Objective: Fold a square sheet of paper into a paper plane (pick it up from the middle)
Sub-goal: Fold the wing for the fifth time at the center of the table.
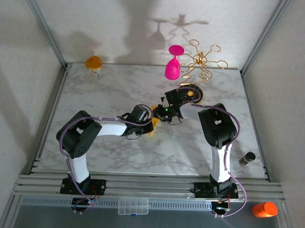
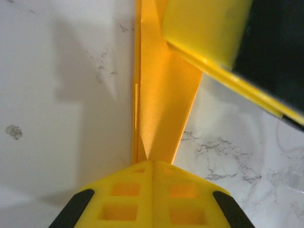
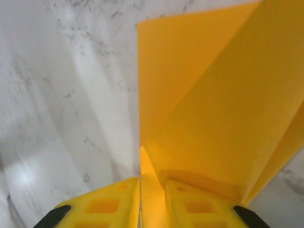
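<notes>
Centrally on the white marble table (image 1: 111, 157), the left arm's jaws pinch the folded paper plane (image 2: 161, 109), the right arm's still partly open about it, plain walls around.

A pink goblet (image 1: 173, 63) hangs upside down from a gold rack (image 1: 202, 61) at the marble bench's (image 1: 108, 87) far edge. An orange-topped white cup (image 1: 94, 63) stands in the far-left corner, a dark cylinder (image 1: 246, 159) near the right edge.

The white marble-patterned table (image 1: 106, 157) has grey veining and metal rails along its sides. On it stand a gold rack (image 1: 202, 63) with a pink goblet (image 1: 173, 64) at the back, an orange-topped cup (image 1: 94, 63) at the back left corner, and 1 small dark cylinder (image 1: 247, 159) near the right edge.
</notes>
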Controlling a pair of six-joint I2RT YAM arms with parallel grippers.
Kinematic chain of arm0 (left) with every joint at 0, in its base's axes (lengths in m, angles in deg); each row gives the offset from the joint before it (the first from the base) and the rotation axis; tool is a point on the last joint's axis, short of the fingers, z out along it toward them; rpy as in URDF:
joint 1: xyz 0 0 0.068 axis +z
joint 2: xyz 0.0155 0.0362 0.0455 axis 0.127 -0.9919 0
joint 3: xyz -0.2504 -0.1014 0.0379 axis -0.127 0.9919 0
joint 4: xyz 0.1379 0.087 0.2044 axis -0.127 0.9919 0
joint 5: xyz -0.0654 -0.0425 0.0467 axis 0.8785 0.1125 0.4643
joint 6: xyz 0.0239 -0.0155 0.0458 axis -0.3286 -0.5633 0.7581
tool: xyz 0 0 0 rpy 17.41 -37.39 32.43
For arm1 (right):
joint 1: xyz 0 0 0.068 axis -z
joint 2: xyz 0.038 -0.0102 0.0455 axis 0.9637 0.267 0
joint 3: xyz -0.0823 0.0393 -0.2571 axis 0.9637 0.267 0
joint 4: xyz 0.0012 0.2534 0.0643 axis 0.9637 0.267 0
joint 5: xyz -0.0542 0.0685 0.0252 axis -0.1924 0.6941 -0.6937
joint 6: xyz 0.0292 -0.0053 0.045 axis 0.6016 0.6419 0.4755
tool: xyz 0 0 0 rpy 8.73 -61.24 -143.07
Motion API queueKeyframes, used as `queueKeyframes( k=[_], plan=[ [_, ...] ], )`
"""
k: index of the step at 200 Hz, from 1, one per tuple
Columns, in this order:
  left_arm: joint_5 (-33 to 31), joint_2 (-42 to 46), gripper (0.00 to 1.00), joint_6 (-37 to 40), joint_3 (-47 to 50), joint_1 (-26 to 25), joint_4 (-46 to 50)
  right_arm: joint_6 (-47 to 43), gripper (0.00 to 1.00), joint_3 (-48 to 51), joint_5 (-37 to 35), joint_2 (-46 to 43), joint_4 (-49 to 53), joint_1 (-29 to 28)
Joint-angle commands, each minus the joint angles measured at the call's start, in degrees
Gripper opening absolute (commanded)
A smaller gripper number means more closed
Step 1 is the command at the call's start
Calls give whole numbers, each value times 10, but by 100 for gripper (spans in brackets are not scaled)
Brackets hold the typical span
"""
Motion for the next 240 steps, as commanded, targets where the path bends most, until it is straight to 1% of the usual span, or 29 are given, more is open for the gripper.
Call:
queueKeyframes(
  k=[1,18,36,63,88,118,138,158,179,201,215,240],
  plan=[
    [-24,-9,0,7,9,3,48,-24,22,-4,-66,-34,24,2],
    [-24,-6,0,10,11,4,50,-27,18,24,-78,-49,11,0],
    [-21,-4,0,14,11,4,51,-35,16,41,-71,-53,-3,-5],
    [-15,-3,0,20,9,5,52,-46,12,41,-52,-42,-8,-16],
    [-4,5,0,30,10,7,57,-46,11,40,-51,-23,-10,-22],
    [0,26,0,58,14,12,84,-37,11,38,-90,0,16,-23],
    [3,49,0,75,18,16,98,-14,11,52,-100,0,28,-29],
    [6,78,0,81,20,19,99,29,12,83,-102,-21,30,-42],
    [16,112,0,62,29,20,61,88,12,113,-107,-51,22,-57],
    [43,128,0,11,49,17,-14,150,12,140,-86,-67,-15,-64],
    [45,124,0,-19,65,13,-52,178,12,148,-76,-73,-34,-69],
    [48,101,0,-54,81,9,-78,214,13,158,-60,-77,-54,-72]
  ],
)
